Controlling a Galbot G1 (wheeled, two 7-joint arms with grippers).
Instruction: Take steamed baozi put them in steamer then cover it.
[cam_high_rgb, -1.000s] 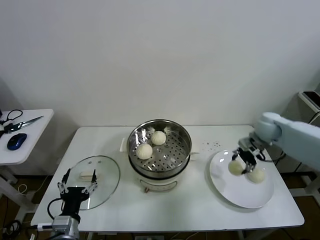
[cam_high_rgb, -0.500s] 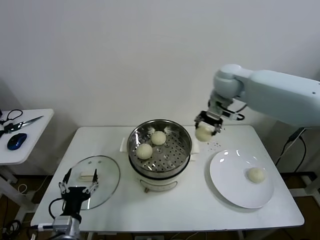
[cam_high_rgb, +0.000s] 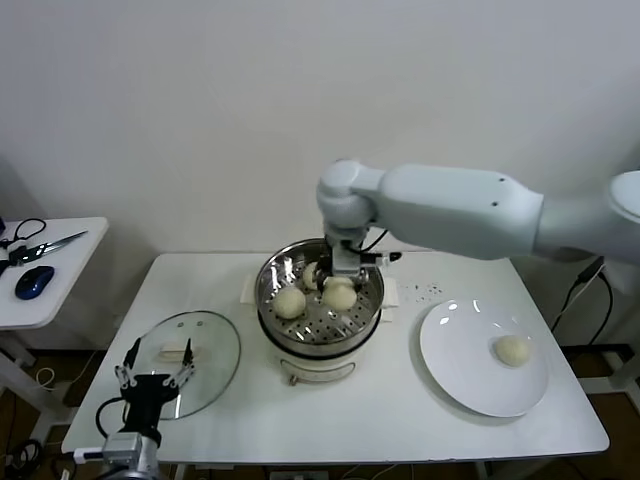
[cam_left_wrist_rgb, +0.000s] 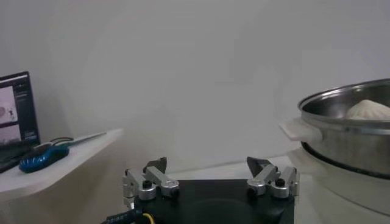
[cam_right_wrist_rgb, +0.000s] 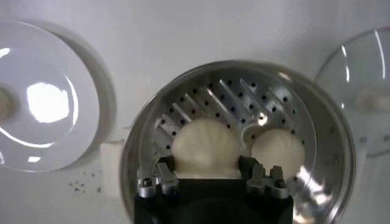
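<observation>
Cream baozi (cam_high_rgb: 340, 296) in right tool (cam_high_rgb: 333, 281)

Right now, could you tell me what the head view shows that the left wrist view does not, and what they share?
Only the head view shows the right pincer lowered into the steamer with a baozi between its fingers, another baozi beside it, one more on the white plate, and the glass cover lying on the table. Only the left wrist view shows a screen behind the side table. Both show the steamer, the open left pincer, the blue mouse and the scissors.
</observation>
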